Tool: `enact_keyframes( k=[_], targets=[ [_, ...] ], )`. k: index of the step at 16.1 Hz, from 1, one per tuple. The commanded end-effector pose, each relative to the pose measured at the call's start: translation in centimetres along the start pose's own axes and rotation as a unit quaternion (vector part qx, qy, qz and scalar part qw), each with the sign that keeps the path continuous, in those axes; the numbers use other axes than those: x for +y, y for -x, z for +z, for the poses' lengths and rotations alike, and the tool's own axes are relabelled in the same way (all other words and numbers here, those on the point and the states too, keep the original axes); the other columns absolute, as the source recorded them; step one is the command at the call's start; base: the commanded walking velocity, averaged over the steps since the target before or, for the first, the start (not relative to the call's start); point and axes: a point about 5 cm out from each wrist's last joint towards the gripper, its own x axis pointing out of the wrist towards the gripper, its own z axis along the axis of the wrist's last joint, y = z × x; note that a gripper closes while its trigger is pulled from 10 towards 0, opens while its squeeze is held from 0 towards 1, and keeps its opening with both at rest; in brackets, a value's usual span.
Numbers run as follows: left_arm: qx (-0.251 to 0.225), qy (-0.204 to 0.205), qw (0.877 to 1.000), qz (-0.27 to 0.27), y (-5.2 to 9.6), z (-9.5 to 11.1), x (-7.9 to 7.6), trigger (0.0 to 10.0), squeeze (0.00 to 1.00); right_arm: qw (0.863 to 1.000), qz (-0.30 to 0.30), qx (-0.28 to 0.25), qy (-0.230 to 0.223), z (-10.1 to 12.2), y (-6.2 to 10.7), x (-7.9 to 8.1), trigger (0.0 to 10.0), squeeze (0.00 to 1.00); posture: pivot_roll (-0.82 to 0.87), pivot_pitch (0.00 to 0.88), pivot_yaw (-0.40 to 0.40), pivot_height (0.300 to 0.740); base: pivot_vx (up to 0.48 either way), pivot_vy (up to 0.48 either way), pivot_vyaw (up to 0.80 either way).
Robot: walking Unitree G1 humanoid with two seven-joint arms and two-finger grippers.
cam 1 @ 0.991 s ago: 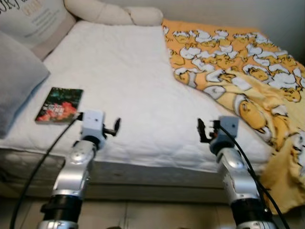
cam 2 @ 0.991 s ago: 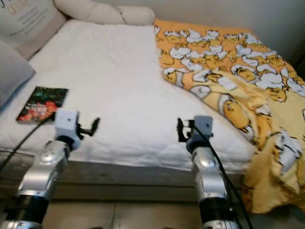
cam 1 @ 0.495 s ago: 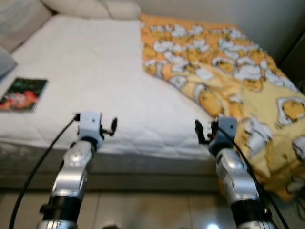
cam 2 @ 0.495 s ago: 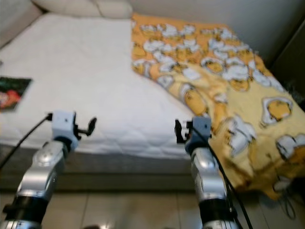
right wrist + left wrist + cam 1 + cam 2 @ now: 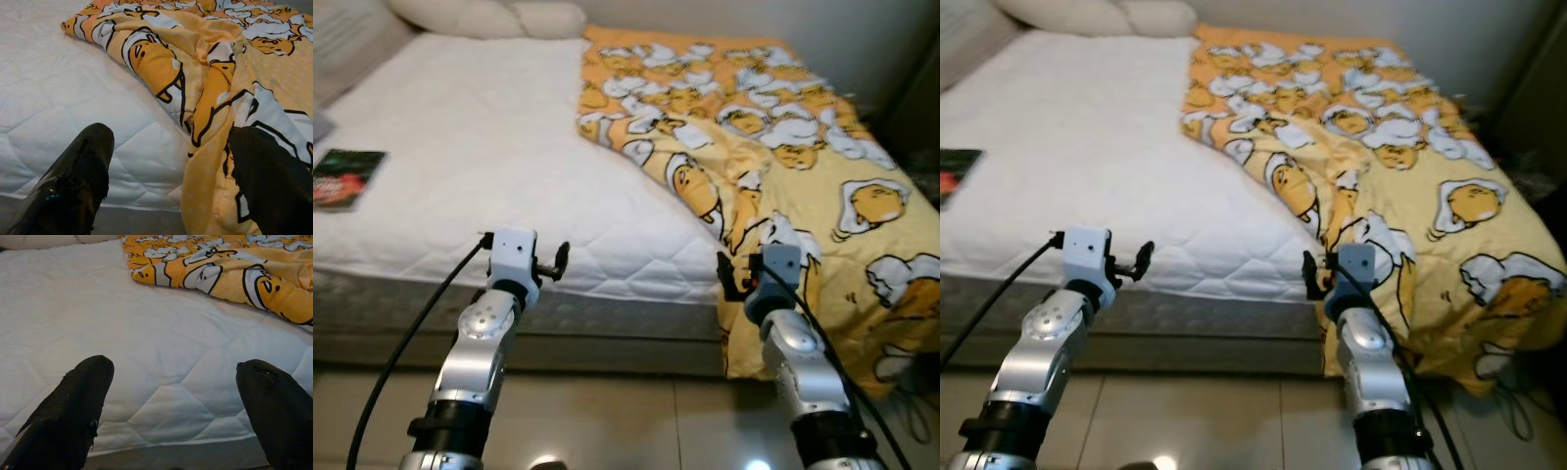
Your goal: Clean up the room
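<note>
A yellow-orange blanket [image 5: 773, 127] printed with cartoon figures lies rumpled over the right half of the bed and hangs over its front edge toward the floor. The white quilted mattress [image 5: 470, 147] is bare on the left. A dark book [image 5: 347, 178] lies near the mattress's left edge. My left gripper [image 5: 558, 261] is open, held in front of the mattress's front edge. My right gripper [image 5: 724, 277] is open too, just before the hanging blanket fold [image 5: 215, 147]. Nothing is between either pair of fingers [image 5: 73, 406].
Cream pillows [image 5: 489, 17] lie at the head of the bed. The grey bed base [image 5: 607, 323] runs below the mattress. Glossy tiled floor [image 5: 607, 421] lies in front. A dark piece of furniture [image 5: 920, 88] stands at the far right.
The whole view has swung to the right: the book and pillows have slid left and more of the blanket shows. Both arms keep the same raised pose, fingers open.
</note>
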Motion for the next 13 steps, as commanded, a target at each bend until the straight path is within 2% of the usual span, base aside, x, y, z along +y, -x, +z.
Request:
enact_keyframes(
  k=[1,5,7,10,13],
  targets=[
    [-0.008,0.0,1.0,0.0,-0.23,0.49,0.14,10.0,0.0,1.0,0.008,-0.01,0.004,0.62,-0.26,0.32,10.0,0.0,0.05,0.0,-0.038,0.74,0.0,0.0,0.0],
    [-0.008,-0.004,1.0,-0.006,-0.39,0.54,0.15,10.0,0.0,0.999,0.022,-0.003,0.023,0.46,-0.3,0.73,10.0,0.0,0.05,0.0,-0.036,0.74,0.0,0.0,0.0],
    [-0.009,-0.003,1.0,-0.006,-0.41,0.54,0.17,10.0,0.0,1.0,0.02,0.0,0.014,0.39,-0.34,0.75,10.0,0.0,0.05,0.0,-0.036,0.74,0.0,0.0,0.0],
    [-0.009,-0.002,1.0,-0.007,-0.43,0.53,0.17,10.0,0.0,1.0,0.014,0.002,0.012,0.48,-0.46,0.47,10.0,0.0,0.05,0.0,-0.035,0.74,0.0,0.0,-0.75],
    [-0.008,0.0,1.0,-0.007,-0.37,0.49,0.21,10.0,0.0,1.0,0.012,0.001,0.017,0.46,-0.41,0.41,10.0,0.0,0.05,0.0,-0.035,0.74,0.0,0.0,0.0]
  ],
)
